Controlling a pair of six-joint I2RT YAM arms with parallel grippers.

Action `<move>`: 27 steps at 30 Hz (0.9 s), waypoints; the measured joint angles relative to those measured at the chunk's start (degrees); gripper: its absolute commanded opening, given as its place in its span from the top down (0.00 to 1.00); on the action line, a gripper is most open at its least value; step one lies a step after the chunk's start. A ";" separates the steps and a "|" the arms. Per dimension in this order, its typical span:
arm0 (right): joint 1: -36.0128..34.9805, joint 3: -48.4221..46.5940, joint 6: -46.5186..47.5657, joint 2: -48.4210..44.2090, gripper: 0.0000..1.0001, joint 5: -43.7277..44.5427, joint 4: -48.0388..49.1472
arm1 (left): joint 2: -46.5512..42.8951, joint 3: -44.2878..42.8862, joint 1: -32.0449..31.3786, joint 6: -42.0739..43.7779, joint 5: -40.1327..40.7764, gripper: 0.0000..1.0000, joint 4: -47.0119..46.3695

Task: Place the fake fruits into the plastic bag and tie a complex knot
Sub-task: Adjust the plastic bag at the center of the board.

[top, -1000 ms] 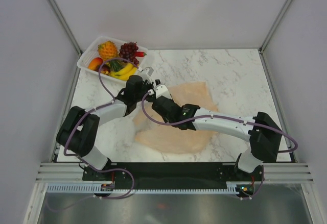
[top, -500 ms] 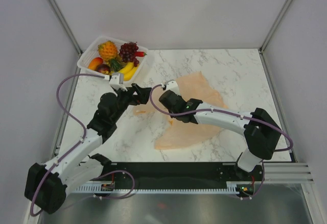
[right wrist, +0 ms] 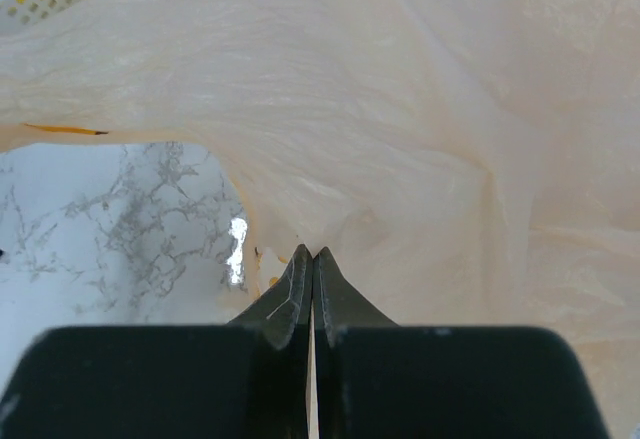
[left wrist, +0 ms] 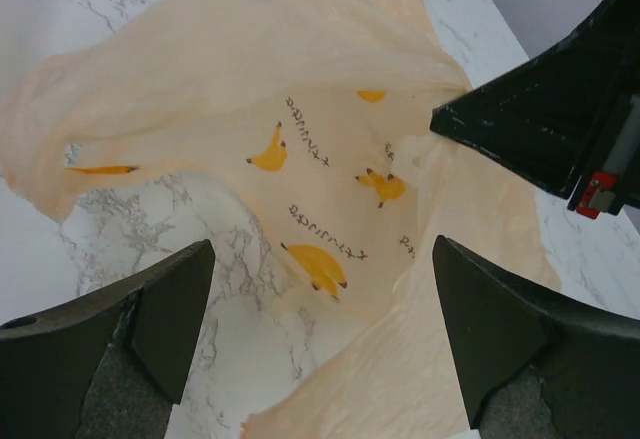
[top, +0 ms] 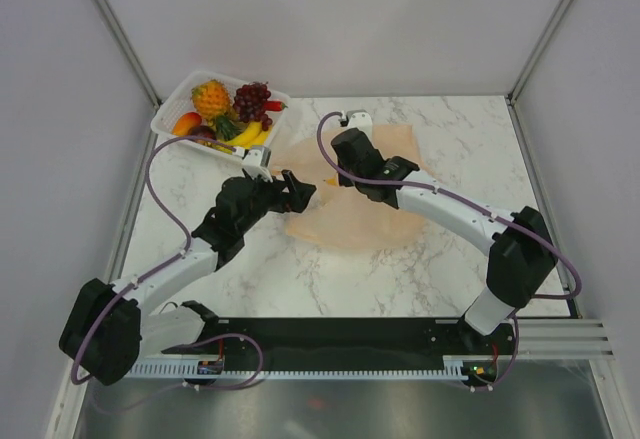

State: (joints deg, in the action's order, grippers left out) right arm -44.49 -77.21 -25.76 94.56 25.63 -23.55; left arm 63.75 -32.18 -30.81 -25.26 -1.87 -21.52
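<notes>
The left tool (left wrist: pixel 320 249) is seen spread wide over the thin peach-beige printed plastic bag (left wrist: pixel 250 79), with nothing gripped. The right tool (right wrist: pixel 307 256) is clamped shut on a fold of that bag, which is spread on the marble worktop (top: pixel 450 139). The glossy plastic fruits (top: pixel 232 109) are piled in the white lattice basket (top: pixel 165 111) nearby.

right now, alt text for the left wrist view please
A thin peach plastic bag printed with yellow bananas lies crumpled on the marble table, seen between the wide-open left fingers. At upper right, the dark right fingers pinch its edge.
</notes>
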 measured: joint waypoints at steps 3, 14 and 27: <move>0.11 -1.44 0.02 0.00 1.00 -0.39 0.02 | 1.77 -0.17 -0.20 -0.02 -1.29 0.01 -0.04; 0.22 -1.92 0.09 -1.11 1.00 -0.81 -0.04 | 10.05 -4.00 -0.20 -2.84 -1.29 0.00 0.35; 0.42 0.76 2.67 -6.91 1.00 -10.01 0.33 | 21.73 -11.65 -0.20 -3.45 -4.74 0.10 1.81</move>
State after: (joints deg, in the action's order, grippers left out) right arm -44.07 -76.44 -23.09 87.66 15.62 -23.22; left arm 85.47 -43.83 -31.00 -28.71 -6.61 -19.70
